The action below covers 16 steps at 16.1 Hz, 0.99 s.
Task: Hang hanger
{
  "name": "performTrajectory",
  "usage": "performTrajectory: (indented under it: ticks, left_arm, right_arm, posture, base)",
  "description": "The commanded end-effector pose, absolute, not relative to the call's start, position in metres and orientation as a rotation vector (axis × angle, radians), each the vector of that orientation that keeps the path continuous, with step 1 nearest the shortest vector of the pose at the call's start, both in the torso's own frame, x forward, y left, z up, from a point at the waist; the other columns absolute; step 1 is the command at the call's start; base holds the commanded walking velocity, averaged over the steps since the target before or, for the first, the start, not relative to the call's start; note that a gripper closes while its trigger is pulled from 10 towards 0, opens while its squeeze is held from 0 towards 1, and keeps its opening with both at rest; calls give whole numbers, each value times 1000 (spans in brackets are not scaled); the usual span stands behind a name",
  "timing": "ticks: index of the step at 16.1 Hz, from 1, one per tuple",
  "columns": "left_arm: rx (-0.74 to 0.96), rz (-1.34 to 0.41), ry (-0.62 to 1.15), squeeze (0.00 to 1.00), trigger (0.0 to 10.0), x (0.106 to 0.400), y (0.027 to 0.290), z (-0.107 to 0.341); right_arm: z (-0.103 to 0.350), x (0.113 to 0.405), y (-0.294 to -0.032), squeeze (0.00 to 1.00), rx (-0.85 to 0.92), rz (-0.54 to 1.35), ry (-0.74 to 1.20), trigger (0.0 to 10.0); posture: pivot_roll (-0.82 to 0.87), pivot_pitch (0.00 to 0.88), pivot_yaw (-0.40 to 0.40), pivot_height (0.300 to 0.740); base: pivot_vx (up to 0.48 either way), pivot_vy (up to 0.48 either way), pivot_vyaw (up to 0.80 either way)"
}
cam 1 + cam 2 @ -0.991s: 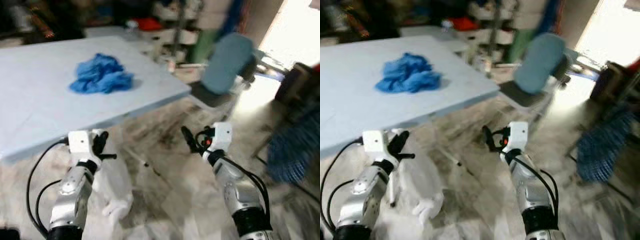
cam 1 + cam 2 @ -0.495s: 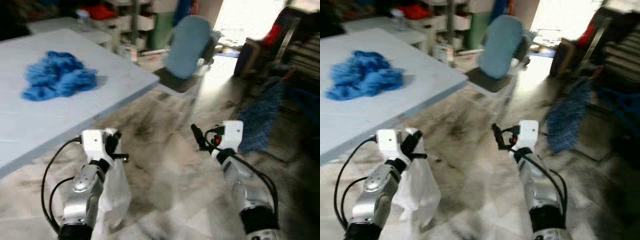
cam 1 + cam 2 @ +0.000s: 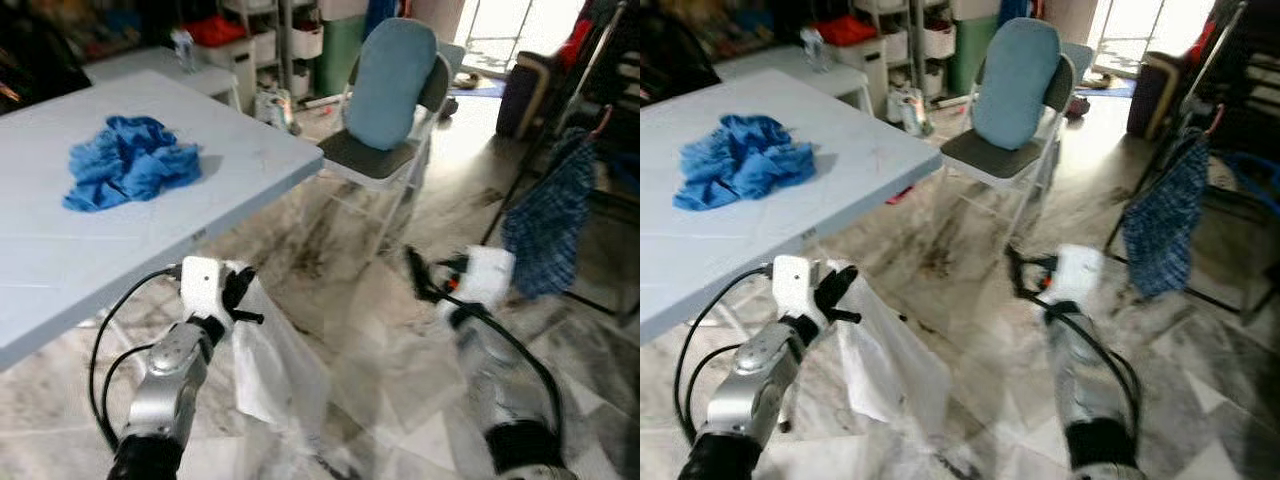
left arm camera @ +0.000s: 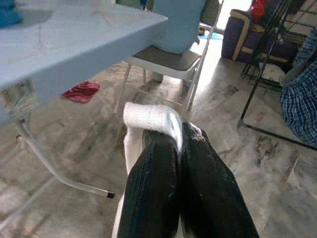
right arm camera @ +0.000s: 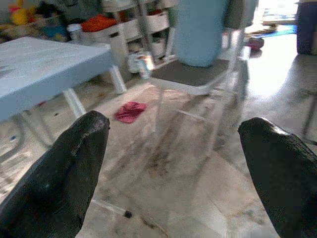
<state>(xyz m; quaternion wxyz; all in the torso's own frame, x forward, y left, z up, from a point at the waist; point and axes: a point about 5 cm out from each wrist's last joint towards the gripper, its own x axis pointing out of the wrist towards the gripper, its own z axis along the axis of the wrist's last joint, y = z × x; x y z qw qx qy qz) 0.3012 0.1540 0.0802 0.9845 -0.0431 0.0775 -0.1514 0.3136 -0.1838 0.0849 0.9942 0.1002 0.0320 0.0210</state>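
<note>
- Left gripper (image 4: 181, 148) is clamped tight on a white garment (image 3: 270, 360), fingers pressed together with a fold of the white fabric pinched at the tips. Cloth hangs down from there toward the marble floor (image 3: 400, 350), just off the near edge of the table.
- Can't actually make out a hanger inside that white cloth, too bunched up to tell.
- Right gripper (image 5: 173, 163) is spread wide, both black fingers (image 5: 64, 168) far apart with nothing between them. It's held out over the floor, pointing roughly at the chair. That arm looks blurry in the head views.
- Light blue table (image 3: 60, 240) sits on the robot's left with a crumpled blue cloth (image 3: 130, 162) lying on top, well away from either gripper.
- Folding chair (image 3: 385, 110) with a blue padded back stands ahead, just past the table's corner.
- Off to the right there's a dark rack (image 3: 1200, 110) with a blue checked garment (image 3: 1160, 220) hanging on it, looks like it's on a hanger with a reddish hook at the top.
- Small red rag (image 5: 130, 111) lies on the floor near the table leg, and shelves with bins sit at the back of the room.
</note>
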Motion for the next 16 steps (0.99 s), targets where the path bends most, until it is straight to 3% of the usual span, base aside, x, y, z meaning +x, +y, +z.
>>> performTrajectory:
  ticks: [1,6,10,16]
  left_arm:
    - [-64,-334,133,0,10000,307,150,87]
    - [-73,-385,165,0,10000,303,148,76]
    - [-60,-352,168,0,10000,299,156,73]
    - [-106,-312,110,0,10000,307,156,81]
  right_arm:
    - [88,313,-192,0,209,2,40,10000]
    - [87,310,-205,0,141,-30,36,10000]
    - [102,326,-209,0,124,-22,9,10000]
    - [96,318,-206,0,77,37,37,10000]
  posture:
    - [-73,0,45,740]
    - [-98,0,50,740]
    - [-92,0,52,740]
    - [-111,0,-31,740]
  base:
    - [0,0,0]
    - [0,0,0]
    - [0,0,0]
    - [0,0,0]
